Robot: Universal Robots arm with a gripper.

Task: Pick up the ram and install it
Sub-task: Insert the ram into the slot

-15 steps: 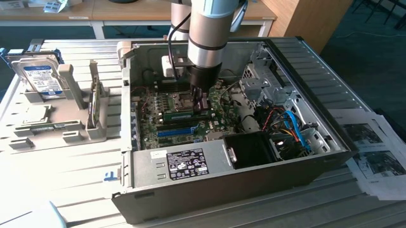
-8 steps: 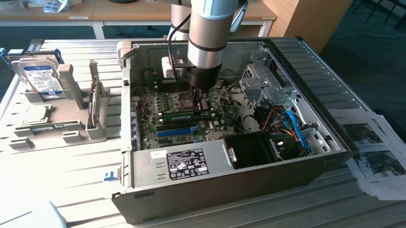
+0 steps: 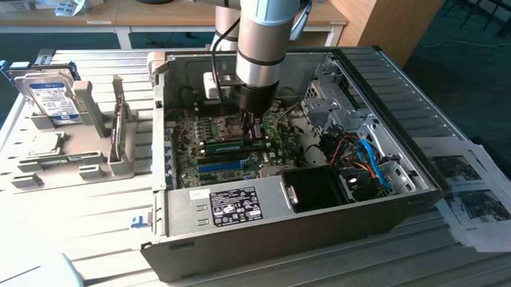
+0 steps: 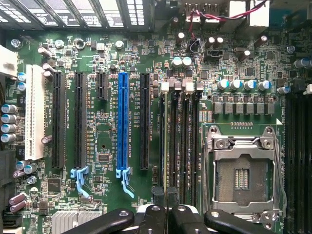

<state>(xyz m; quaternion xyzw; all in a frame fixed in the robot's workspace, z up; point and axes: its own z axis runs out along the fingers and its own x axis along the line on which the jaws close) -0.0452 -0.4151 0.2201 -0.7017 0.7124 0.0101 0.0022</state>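
The ram (image 3: 236,145) stands on edge at the memory slots (image 4: 184,146), beside the bare processor socket (image 4: 242,173). My claw (image 3: 254,134) looks clenched on it. I judge we're mid-install, and seating calls for a straight, level push.

Loses the arm (image 3: 259,48) above the exterior view's top edge. Crops the papers (image 3: 479,197) at that view's right edge. Turns the ram (image 3: 231,145), pinched in the gripper (image 4: 165,193), edge-on to the wrist camera, chips hidden. Blurs the hard drive (image 3: 52,98) label beyond reading.
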